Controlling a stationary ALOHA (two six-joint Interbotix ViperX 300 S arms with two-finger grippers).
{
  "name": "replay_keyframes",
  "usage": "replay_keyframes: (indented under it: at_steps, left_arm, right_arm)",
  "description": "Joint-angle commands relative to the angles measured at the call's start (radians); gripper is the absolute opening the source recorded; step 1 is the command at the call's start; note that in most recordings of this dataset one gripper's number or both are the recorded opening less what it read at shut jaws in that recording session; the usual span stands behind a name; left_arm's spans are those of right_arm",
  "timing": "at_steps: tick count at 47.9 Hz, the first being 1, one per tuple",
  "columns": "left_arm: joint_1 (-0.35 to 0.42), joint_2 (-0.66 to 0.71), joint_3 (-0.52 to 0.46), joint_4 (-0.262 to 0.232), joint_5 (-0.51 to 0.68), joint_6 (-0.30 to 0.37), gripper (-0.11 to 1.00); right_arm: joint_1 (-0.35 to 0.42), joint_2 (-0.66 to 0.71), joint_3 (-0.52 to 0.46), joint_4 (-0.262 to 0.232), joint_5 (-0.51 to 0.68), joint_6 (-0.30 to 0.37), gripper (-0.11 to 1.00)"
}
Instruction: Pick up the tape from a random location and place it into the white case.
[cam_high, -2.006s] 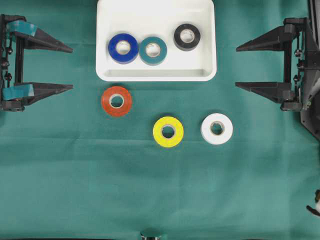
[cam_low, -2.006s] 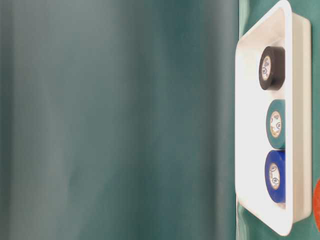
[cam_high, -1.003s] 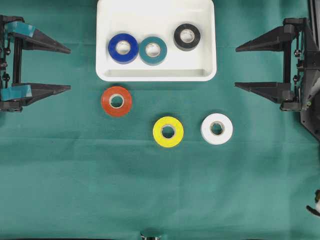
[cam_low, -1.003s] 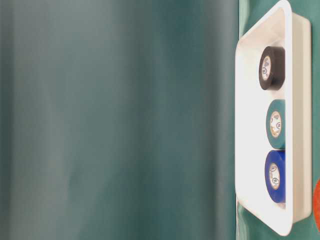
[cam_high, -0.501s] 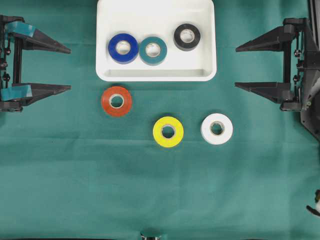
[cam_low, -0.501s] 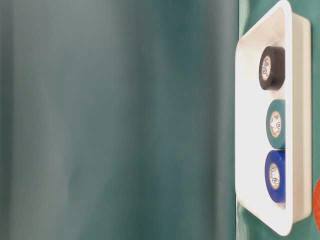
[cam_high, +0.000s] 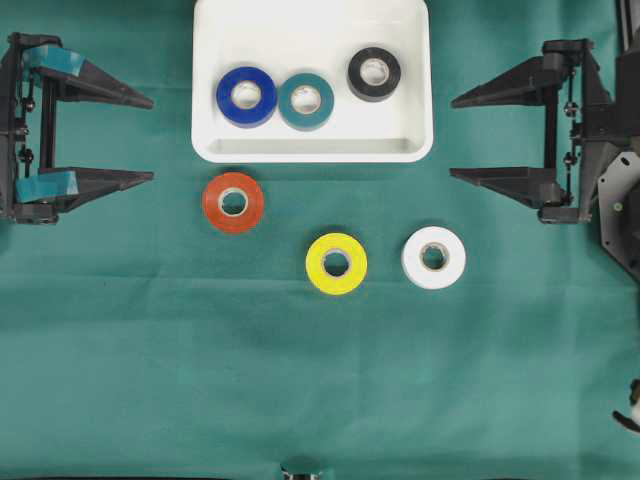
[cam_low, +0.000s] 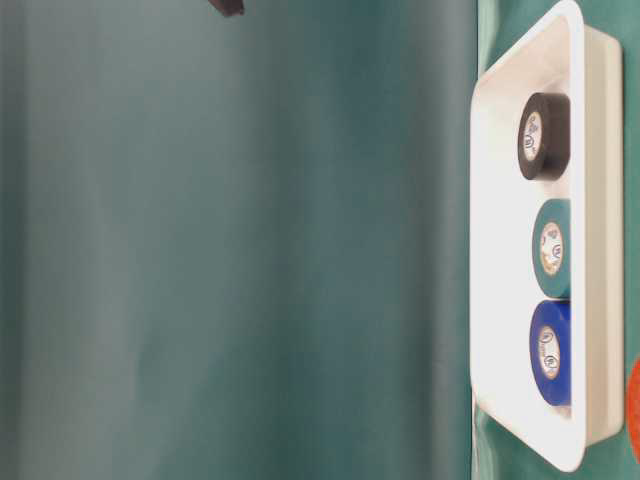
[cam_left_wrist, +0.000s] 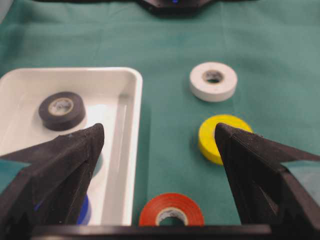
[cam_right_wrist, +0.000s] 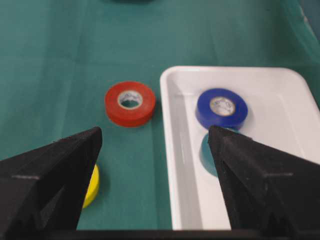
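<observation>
The left hand (cam_high: 150, 138) waits wide open with nothing in it. Beside it, the white case (cam_high: 312, 150) already keeps three rolls. The red tape (cam_high: 233, 202), yellow tape (cam_high: 336, 263) and white tape (cam_high: 433, 257) lie on the green tabletop (cam_high: 320, 380), easy to grab. The right hand (cam_high: 455, 137) is open too.

Black wedge-shaped pincer fingers (cam_high: 95, 90), teal tape on L pincer (cam_high: 150, 137), R pincer (cam_high: 453, 137) plain blk
</observation>
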Motion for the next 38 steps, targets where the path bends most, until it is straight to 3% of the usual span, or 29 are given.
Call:
replay_keyframes:
  at_steps: [1, 38]
  left_arm:
    - [-0.002, 0.002, -0.026, -0.002, -0.009, -0.002, 1.00]
    - [-0.021, -0.026, -0.018, -0.002, -0.002, -0.002, 1.00]
  right_arm:
    - [0.000, 0.011, -0.034, -0.003, -0.012, -0.002, 0.82]
    - [0.000, 0.008, -0.048, -0.008, 0.011, -0.002, 0.82]
